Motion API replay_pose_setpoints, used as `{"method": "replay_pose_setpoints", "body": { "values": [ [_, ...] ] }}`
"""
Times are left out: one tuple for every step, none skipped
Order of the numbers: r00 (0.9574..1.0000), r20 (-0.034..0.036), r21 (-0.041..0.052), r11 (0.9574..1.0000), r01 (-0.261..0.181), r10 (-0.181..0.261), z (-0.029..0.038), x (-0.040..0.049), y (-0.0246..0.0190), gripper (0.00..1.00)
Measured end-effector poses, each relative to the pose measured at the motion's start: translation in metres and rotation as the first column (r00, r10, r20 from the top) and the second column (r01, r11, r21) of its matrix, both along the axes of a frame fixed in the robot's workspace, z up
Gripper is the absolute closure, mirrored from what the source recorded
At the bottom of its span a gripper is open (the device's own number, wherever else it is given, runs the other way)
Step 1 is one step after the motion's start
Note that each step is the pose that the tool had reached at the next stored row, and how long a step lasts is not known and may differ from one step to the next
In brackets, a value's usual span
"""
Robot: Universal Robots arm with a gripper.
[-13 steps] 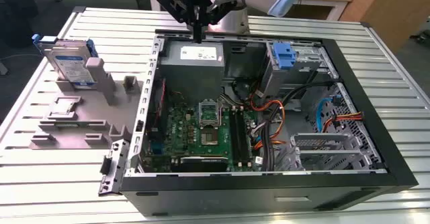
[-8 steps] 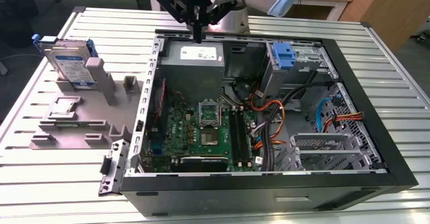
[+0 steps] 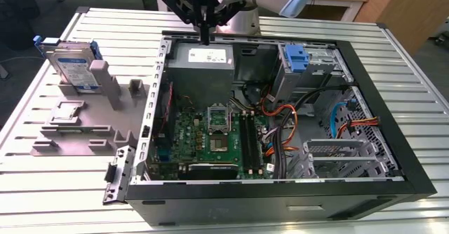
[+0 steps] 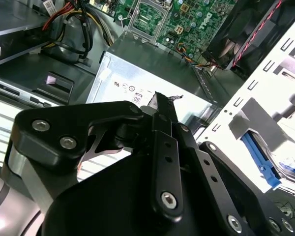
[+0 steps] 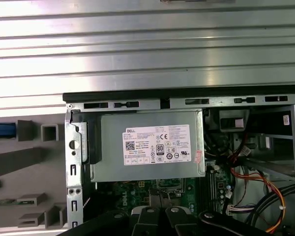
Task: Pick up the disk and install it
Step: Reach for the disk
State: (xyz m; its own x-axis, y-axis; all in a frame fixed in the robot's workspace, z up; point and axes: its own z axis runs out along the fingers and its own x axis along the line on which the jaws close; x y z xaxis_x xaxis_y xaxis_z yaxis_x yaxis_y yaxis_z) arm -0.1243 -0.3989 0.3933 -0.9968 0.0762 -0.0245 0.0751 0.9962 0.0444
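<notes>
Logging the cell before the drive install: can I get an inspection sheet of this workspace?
Surface: slatted metal table, open PC case on it.
Job's things: disk upright in grey fixture, at the exterior view's left of the case, not held.
Clutter: nothing seen.
Grippers: gripper shut, empty, above the power supply.
Cables: orange, red and black cables inside the case.
Surroundings: wooden furniture beyond the table.

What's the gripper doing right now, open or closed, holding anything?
Gripper: closed, holding nothing, poised over the power supply; the disk stands apart on the exterior view's left.
</notes>
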Motion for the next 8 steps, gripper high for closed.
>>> {"method": "replay_pose_setpoints", "body": {
  "values": [
    [1.0000,0.0000,0.0000,1.0000,0.000,0.000,0.0000,-0.0004,0.0000,0.89],
    [1.0000,0.0000,0.0000,1.0000,0.000,0.000,0.0000,-0.0007,0.0000,0.89],
    [1.0000,0.0000,0.0000,1.0000,0.000,0.000,0.0000,-0.0010,0.0000,0.89],
    [1.0000,0.0000,-0.0001,1.0000,0.000,0.000,0.0000,-0.0013,0.0000,0.89],
    [1.0000,0.0000,0.0000,1.0000,0.000,0.000,-0.0001,-0.0016,0.0000,0.89],
    [1.0000,0.0000,0.0000,1.0000,0.000,0.000,-0.0001,-0.0019,0.0000,0.89],
    [1.0000,0.0000,0.0000,1.0000,0.000,0.000,-0.0001,-0.0022,0.0000,0.89],
    [1.0000,0.0000,0.0000,1.0000,0.000,0.000,-0.0001,-0.0026,0.0000,0.89]
  ]
}}
